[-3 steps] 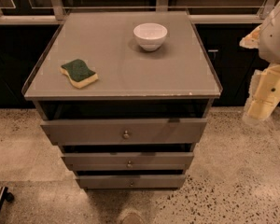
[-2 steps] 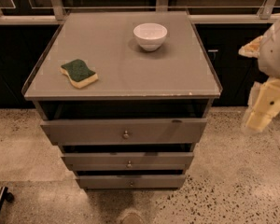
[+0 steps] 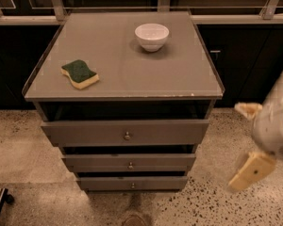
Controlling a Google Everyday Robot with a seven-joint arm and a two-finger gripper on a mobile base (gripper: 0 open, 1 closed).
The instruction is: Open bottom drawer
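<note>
The bottom drawer is the narrowest grey-brown front of three stacked under the cabinet top, low in the camera view. Its small round metal knob sits at the centre. The drawer front looks pushed in, like the two above it. My gripper hangs in the air at the right edge of the view. It is to the right of the cabinet, just above the height of its top and apart from the drawers. Its two cream fingers are spread apart and hold nothing.
The cabinet top carries a white bowl at the back and a green-and-yellow sponge at the left. The middle drawer and top drawer sit above. Dark cabinets stand behind; speckled floor lies around.
My gripper has moved down and a little left, to just above the height of the cabinet top. The drawers, bowl and sponge have not moved.
</note>
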